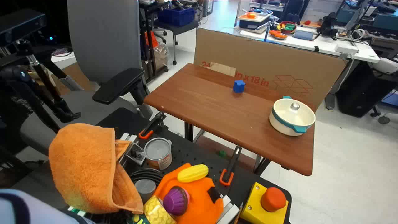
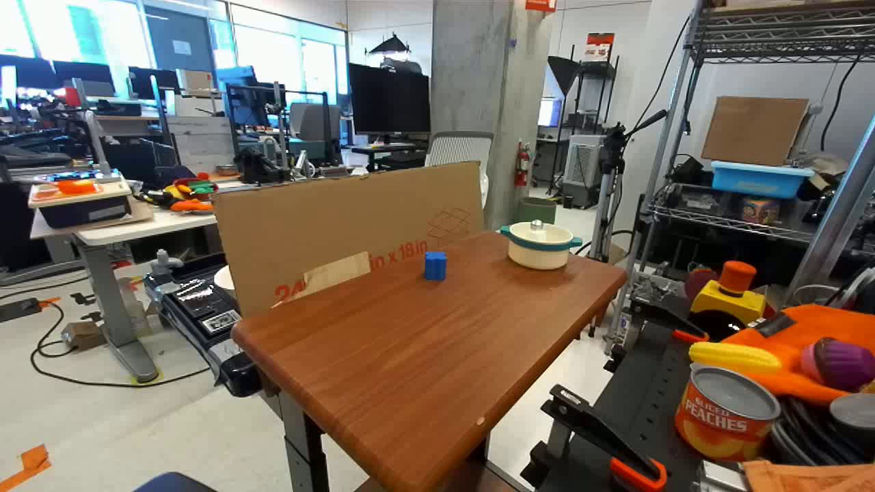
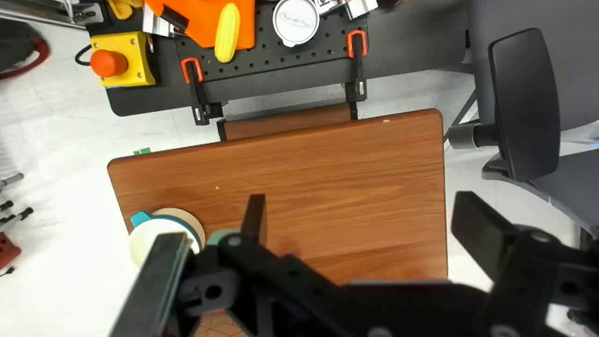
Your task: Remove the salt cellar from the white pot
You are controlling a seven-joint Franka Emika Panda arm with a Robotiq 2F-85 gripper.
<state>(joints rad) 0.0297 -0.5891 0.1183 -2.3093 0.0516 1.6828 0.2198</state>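
"Well, hand [image 3: 362, 210] first. How does it stand?"

"Fingers [image 3: 479, 224] wide apart, nothing gripped. Wood of the surface [image 3: 346, 173] shows through the gap, some way below. Neither exterior view catches the hand."

"Step?"

"Approach, I judge; salt cellar [image 1: 295, 106] not yet out of the white pot [image 2: 537, 257]. Advice: stay high, travel left as the wrist view has it, centre the gap over the cellar, then drop straight down. Straddle its top, keep the pads inside the rim and off the teal handles [image 1: 300, 129], close softly. Lift plumb until it clears the rim; sideways only after that."

"Main hazard?"

"Clipping the rim. Pot sits near the end of the surface, so a shove outward could send it over. A smooth top may also slip if pinched too high."

"Where is the cellar from the hand?"

"Low and to the left of the gap, going by the pot. In the wrist view one finger overlaps the pot; the cellar doesn't show there, probably hidden behind that finger. In both exterior views: small pale piece, silvery on top, near mid-pot. How deep it sits, or whether it stands loose, cannot tell. Worth a light test pull."

"Past that?"

"Blue piece [image 1: 238, 87] on the surface, near the cardboard [image 1: 264, 59], well apart from the pot. Leave it be."
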